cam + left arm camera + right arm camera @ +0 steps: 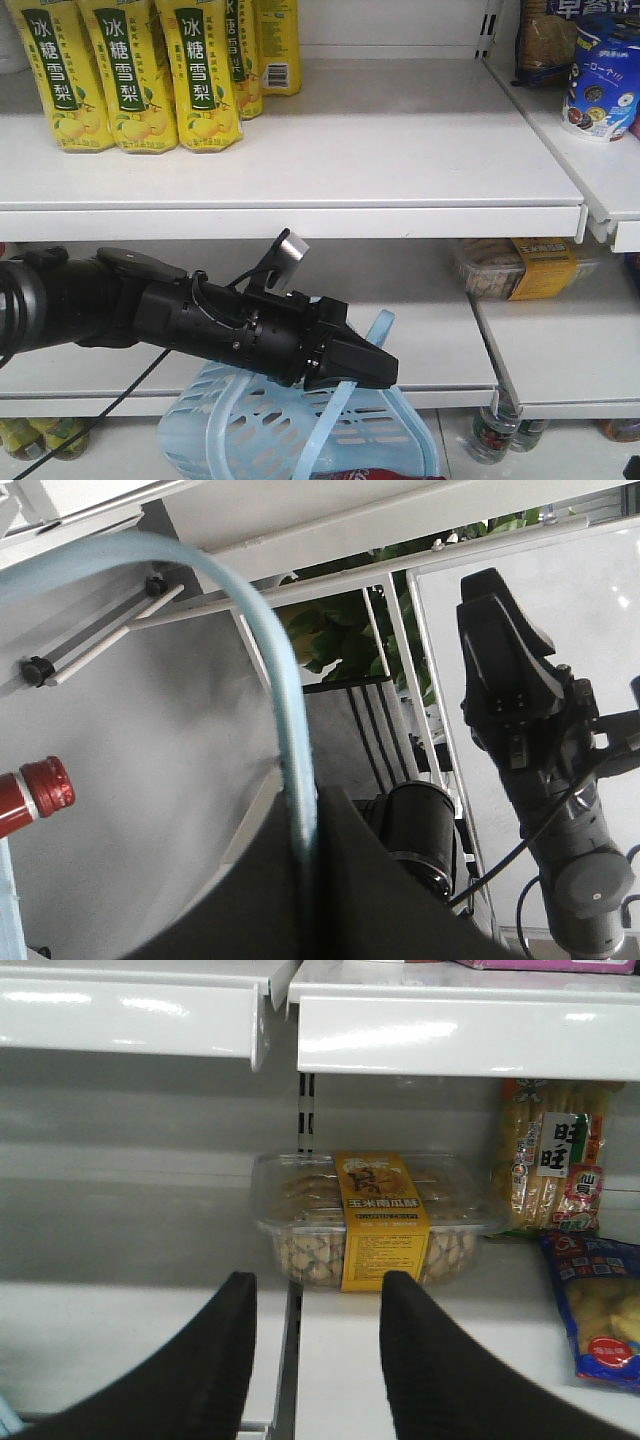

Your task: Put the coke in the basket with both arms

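Coke, the red-capped bottle, shows as a red sliver [375, 474] at the front view's bottom edge and at the left wrist view's left edge, inside the light blue slotted plastic basket [250, 435]. The black left gripper [372, 372] is clenched on the basket's thin handle [345, 400]. The black right gripper [315, 1360] hangs spread before a clear snack tub [375, 1215], with bare white shelf [130, 1330] alongside.

I get bright, even light with glare on the shelf edges [470, 1035], while the near hand [315, 1360] and basket handle [285, 700] blur.
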Tool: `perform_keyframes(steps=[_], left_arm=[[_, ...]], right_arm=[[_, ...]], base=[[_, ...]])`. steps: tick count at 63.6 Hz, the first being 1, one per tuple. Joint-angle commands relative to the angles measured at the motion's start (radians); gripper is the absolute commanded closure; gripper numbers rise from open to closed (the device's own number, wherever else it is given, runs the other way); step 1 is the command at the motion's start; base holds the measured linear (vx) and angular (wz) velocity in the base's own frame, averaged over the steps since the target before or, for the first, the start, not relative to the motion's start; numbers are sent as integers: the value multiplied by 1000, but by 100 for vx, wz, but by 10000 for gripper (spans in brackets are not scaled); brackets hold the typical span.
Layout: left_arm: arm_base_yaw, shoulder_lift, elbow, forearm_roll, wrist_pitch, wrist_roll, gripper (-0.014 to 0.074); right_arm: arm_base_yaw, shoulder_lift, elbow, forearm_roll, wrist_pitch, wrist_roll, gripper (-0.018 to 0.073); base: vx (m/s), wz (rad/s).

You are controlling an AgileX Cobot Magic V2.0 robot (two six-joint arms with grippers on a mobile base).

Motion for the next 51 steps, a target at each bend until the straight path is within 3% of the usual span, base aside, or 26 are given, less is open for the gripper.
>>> perform_keyframes(steps=[1,15,26,51], left_arm=[[5,-54,-33,-150,49,20,602],[5,-54,-33,-150,49,20,602],[5,-54,-33,-150,49,20,602],[5,-54,-33,-150,49,20,602]], right_arm=[[-3,6,-26,36,-101,-11,268],[-3,6,-26,29,-86,-102,350],[-3,6,-26,37,-88,-107,573],[-3,6,-26,39,-85,-103,568]], base=[[0,0],[0,0],[0,0],[0,0]])
